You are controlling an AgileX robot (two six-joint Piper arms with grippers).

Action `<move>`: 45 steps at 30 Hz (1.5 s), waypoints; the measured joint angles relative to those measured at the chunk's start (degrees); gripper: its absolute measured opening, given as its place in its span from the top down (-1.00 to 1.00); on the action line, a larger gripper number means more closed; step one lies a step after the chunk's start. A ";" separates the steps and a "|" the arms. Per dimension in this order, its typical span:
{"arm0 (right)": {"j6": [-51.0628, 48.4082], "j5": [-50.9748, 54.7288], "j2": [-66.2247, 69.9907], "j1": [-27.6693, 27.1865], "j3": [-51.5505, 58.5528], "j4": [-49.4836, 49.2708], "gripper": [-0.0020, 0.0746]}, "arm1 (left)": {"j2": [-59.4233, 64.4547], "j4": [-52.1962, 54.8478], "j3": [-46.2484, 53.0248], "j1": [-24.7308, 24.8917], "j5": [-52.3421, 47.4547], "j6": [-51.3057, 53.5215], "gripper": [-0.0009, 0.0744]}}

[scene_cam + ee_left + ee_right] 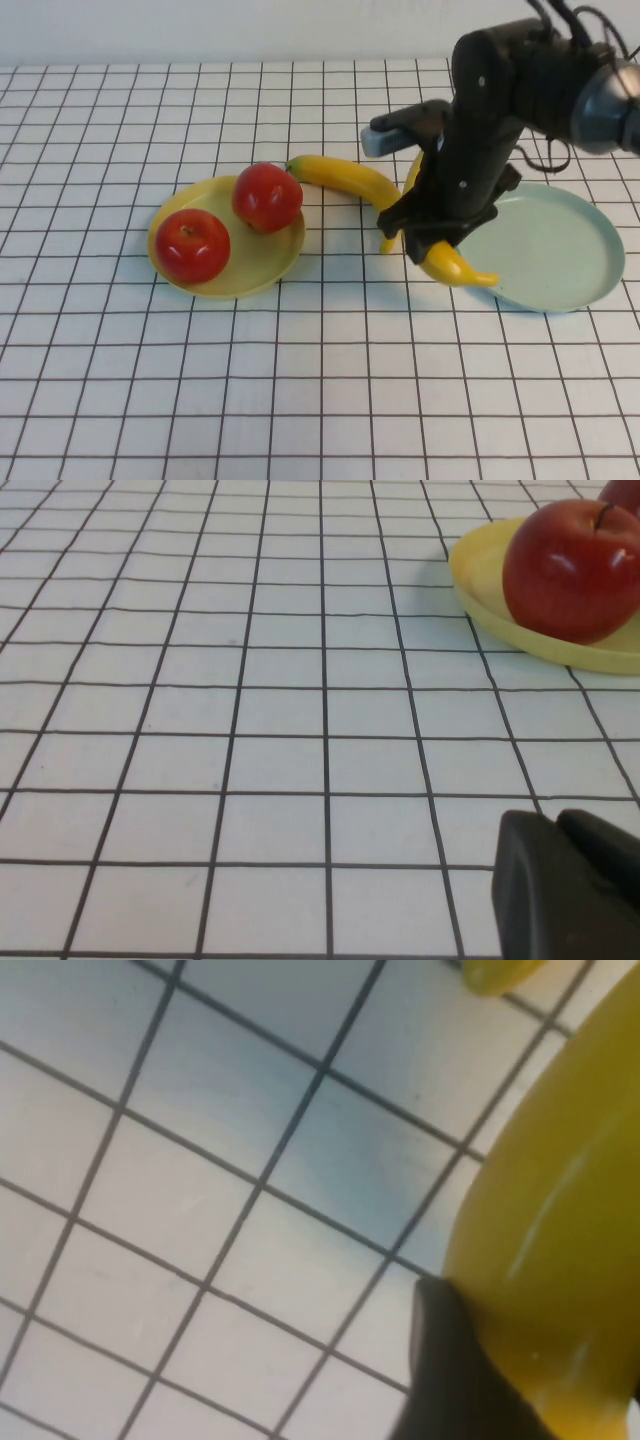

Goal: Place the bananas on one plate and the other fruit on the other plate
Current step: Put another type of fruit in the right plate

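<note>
Now right claw (432,243) clamped on banana (455,265) at mint plate (560,250) rim, left claw (570,890) closed and empty.

High view looks down across the whole gridded table (300,400). Left wrist skims low toward the yellow plate (480,590) (shared with high view); right wrist sits pressed against a banana (560,1240).
</note>
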State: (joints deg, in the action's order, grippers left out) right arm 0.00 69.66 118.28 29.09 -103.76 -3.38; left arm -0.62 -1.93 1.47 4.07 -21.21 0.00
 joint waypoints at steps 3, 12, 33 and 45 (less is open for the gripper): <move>0.00 0.21 -4.49 -0.65 -0.25 2.69 0.14 | 0.00 0.00 0.00 0.00 0.00 0.00 0.98; 0.00 0.88 -10.04 -12.54 6.38 4.39 0.14 | 0.00 0.00 0.00 0.00 0.00 0.00 0.98; -6.82 -4.91 0.87 -21.65 6.82 -3.39 0.14 | 0.00 0.00 0.00 0.00 0.00 0.00 0.98; -6.81 -0.36 1.22 -21.44 0.82 -4.66 -0.28 | 0.00 0.00 0.00 0.00 0.00 0.00 0.98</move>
State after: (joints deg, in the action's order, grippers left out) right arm -6.81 69.30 119.50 7.66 -102.95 -8.04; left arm -0.62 -1.93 1.47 4.07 -21.21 0.00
